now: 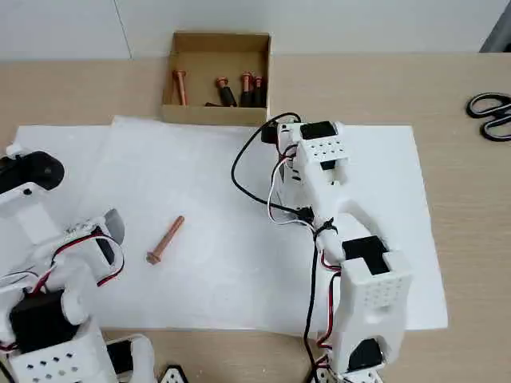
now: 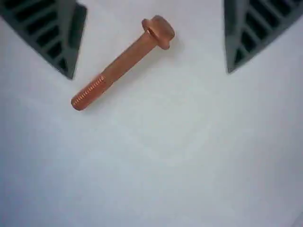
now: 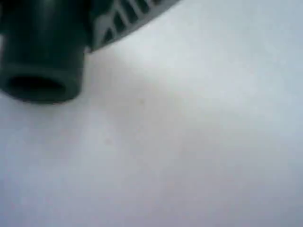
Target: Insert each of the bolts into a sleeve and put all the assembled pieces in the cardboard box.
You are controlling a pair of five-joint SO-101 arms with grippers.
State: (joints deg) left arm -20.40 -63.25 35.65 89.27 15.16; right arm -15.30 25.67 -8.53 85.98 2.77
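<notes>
Copper-coloured and partly threaded, a loose bolt (image 2: 120, 64) with a round flanged head is seen lying flat on the smooth white sheet (image 1: 239, 263), near the left pincer (image 2: 150, 73). Its ribbed grey fingers (image 2: 47, 33) are spread wide and nothing is grasped. A black tubular sleeve (image 3: 42, 56), its hollow end shown, is clenched in the right pincer (image 1: 278, 134), close to the cardboard box (image 1: 215, 116). Inside the box, assembled bolts (image 1: 226, 92) with black sleeves are laid. Black-handled scissors (image 1: 489, 116) are left on the wooden counter (image 1: 463, 199).
</notes>
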